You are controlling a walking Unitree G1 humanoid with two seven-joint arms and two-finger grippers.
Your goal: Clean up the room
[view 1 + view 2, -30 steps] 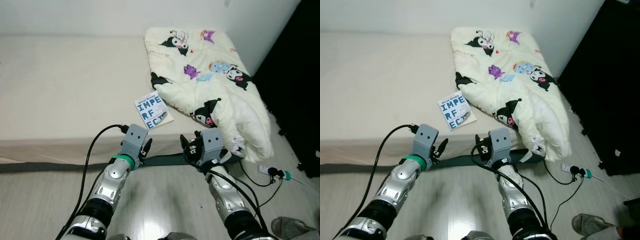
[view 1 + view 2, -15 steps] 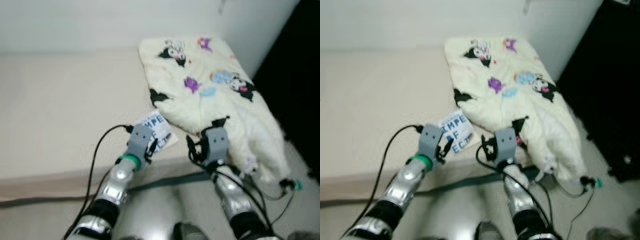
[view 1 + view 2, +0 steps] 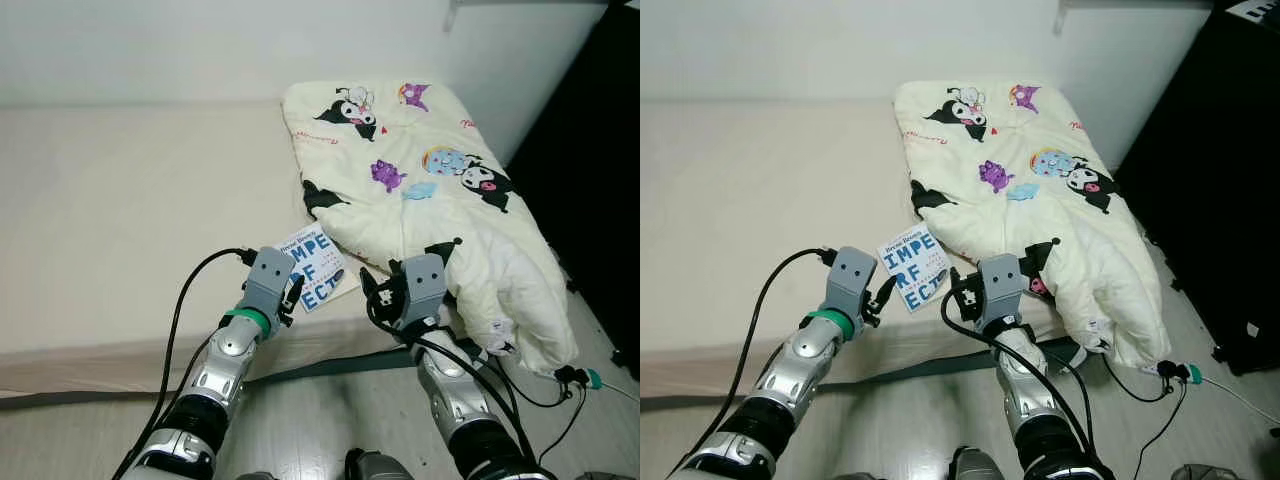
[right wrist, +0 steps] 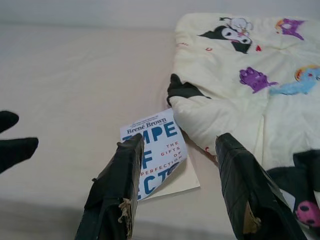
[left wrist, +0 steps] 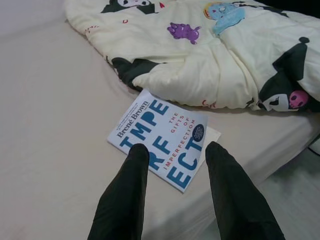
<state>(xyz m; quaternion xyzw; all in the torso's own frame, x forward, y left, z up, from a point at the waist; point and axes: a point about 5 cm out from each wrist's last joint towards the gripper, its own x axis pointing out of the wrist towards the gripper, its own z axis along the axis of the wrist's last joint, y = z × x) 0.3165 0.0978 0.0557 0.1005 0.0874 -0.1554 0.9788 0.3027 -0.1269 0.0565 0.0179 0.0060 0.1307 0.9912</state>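
on the bed [image 3: 120, 200], a book [image 3: 312, 269] lies beside the blanket [image 3: 420, 190].

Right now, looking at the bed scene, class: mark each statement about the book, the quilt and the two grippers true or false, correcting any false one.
1. The book lies on the bed. True.
2. The left gripper is open. True.
3. The quilt lies folded on the floor. False: it lies on the bed, one end hanging over the edge.
4. The right gripper grips the book. False: it is open, holding nothing.
5. The book's cover has blue lettering. True.
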